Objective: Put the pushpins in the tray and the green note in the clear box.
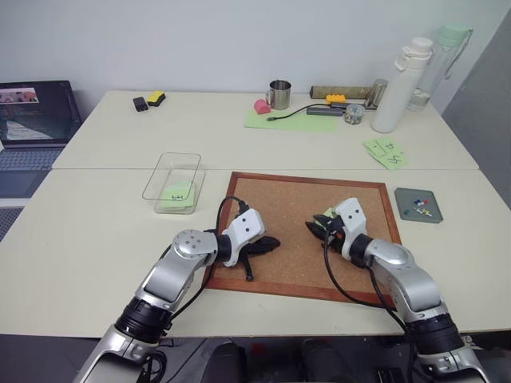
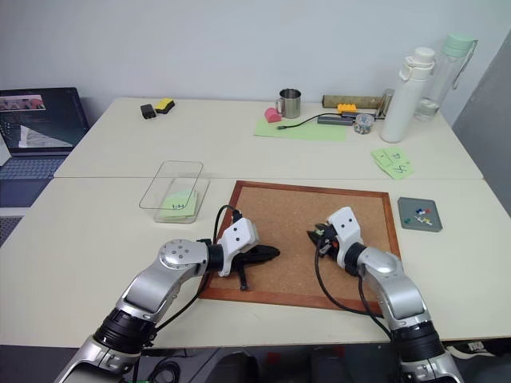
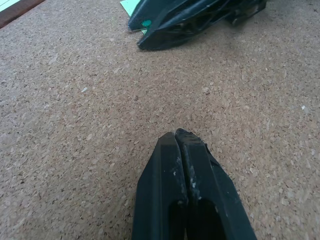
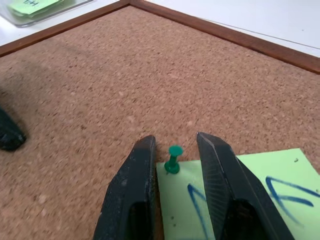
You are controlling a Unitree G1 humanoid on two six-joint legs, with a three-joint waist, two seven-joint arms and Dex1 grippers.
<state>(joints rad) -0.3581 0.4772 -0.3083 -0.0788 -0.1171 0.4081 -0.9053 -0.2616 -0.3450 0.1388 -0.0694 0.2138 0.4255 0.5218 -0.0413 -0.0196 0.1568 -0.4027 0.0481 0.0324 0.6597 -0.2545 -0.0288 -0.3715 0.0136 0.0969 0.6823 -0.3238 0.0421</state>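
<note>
Straddling the green pushpin [image 4: 173,158] with my right pincer [image 4: 175,150], jaws narrowly parted and not yet gripping, I judge the next move is to close and pull it from the green note [image 4: 250,195] near the corkboard's [image 1: 271,207] right edge, my left pincer [image 3: 181,139] resting shut mid-board.

A rectangular cork board with a brown wooden frame [image 1: 287,191] lay on the pale beige table [image 1: 96,239]. At the far edge stood a small steel mug [image 1: 279,94], a pink object [image 1: 261,106] on a large pale-green sheet [image 1: 291,121], and a tall white bottle [image 1: 401,86]. An open dark laptop [image 1: 36,120] sat at the far left.
</note>
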